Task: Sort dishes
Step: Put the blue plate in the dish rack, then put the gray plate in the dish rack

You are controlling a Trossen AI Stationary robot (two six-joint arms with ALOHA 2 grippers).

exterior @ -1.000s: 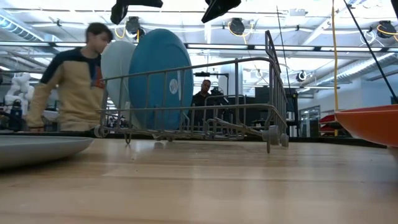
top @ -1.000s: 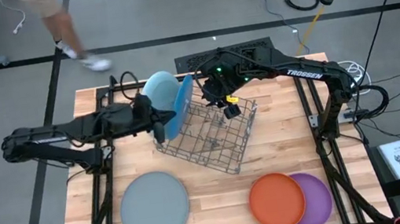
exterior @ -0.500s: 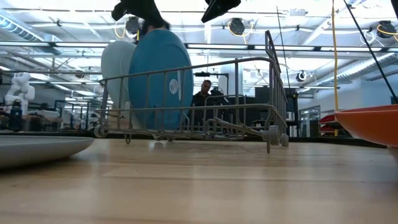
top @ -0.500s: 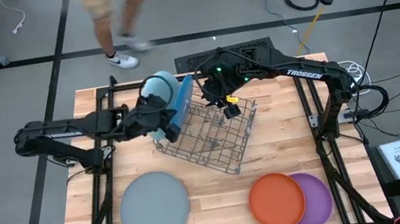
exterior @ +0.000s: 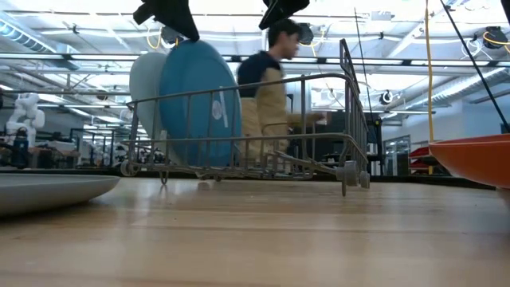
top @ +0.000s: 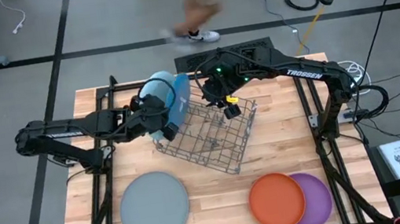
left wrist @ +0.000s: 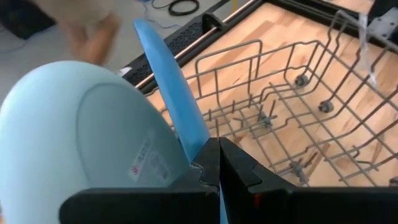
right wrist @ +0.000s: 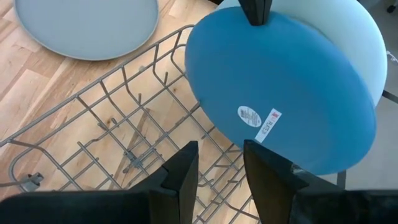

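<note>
A wire rack sits mid-table. In its left end stand a pale blue plate and, right beside it, a blue plate, both on edge with their lower rims in the wires. My left gripper is shut on the blue plate's upper rim. My right gripper hangs open above the rack's far side with nothing between its fingers. A grey plate lies flat at the near left. An orange plate lies at the near right, overlapping a purple plate. My left gripper pinches the blue plate's upper rim between its two fingers, one on each face. The fingers slant down from the table's left. The plate stands on edge, its lower rim in the rack, its top tilted toward the pale blue plate.
A person walks past on the floor beyond the table's far edge. Bare wood lies between the grey and orange plates. The rest of the rack holds no plates.
My left gripper has moved slightly toward the rack and tipped and rolled while staying shut. The blue plate's top has leaned over toward the pale blue plate; its lower rim has stayed in the rack. The person has walked from left to right behind the table.
</note>
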